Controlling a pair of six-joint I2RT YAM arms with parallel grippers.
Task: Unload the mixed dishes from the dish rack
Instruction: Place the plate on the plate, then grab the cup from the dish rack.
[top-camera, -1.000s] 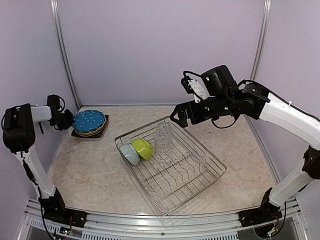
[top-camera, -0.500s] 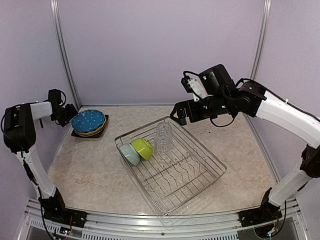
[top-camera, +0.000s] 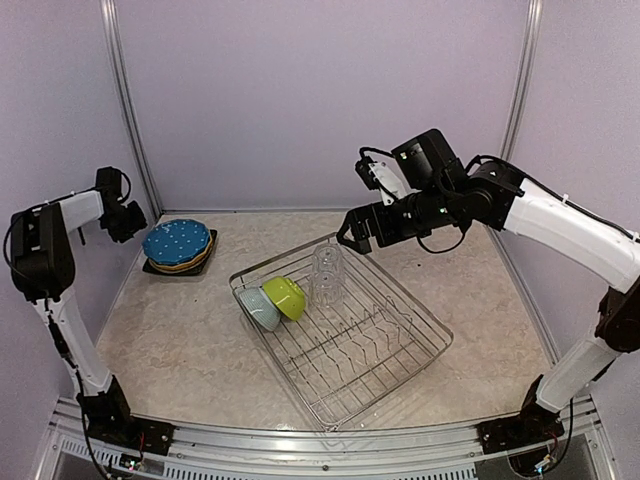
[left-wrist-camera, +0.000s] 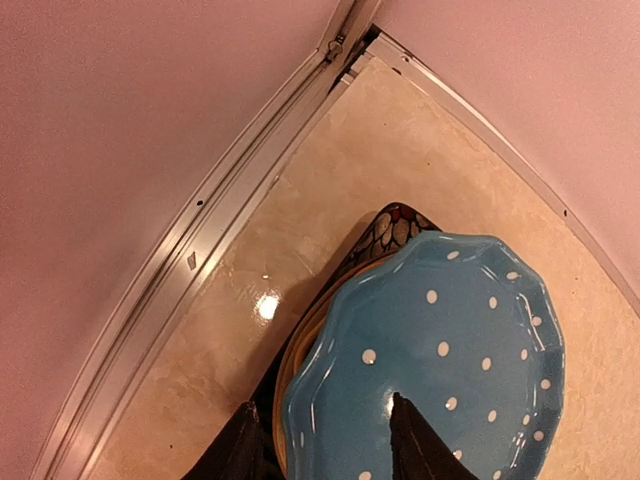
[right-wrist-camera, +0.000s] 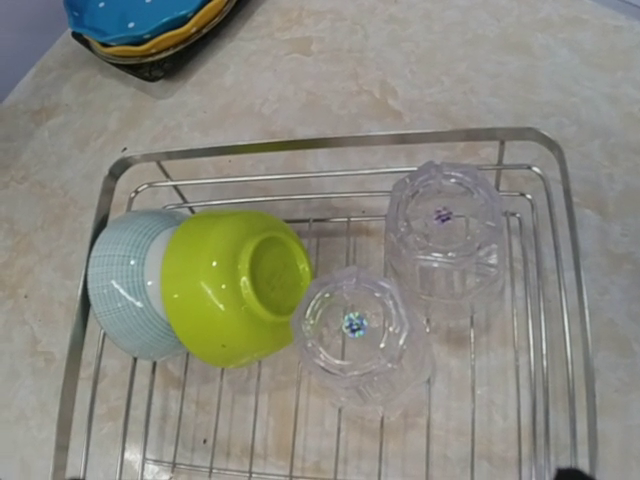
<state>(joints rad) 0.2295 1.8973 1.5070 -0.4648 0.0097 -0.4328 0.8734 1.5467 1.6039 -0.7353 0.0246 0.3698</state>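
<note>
Two hands are out here, and both are empty. Far left, the left hand (top-camera: 132, 220) hangs just beside the plate stack (top-camera: 180, 263) with its fingers apart, holding nothing. The blue-dotted plate (top-camera: 178, 241) lies on top of that stack and the black square plate (left-wrist-camera: 388, 226) is at the bottom. The stack sits on the surface (top-camera: 180, 345), well apart from the dish rack (top-camera: 447, 338). At the left end of the rack the pale-blue bowl (top-camera: 258, 308) and the lime bowl (top-camera: 286, 296) lie on their sides, touching. Next to them two clear glasses stand upside down. The near glass (right-wrist-camera: 358, 335) is right by the lime bowl, and the corner glass (right-wrist-camera: 443, 232) is by the far wall of the rack. Above them hovers the right hand (top-camera: 352, 238), with its fingers spread wide and nothing in them. I think its job now is to pick up a glass. The corner glass looks easier, because it has more room around it. The hand should come straight down with one finger on each side and go low. It should squeeze softly, since glass is slippery. Then it should lift straight up until the glass is over the wire wall, without bumping the near glass.
</note>
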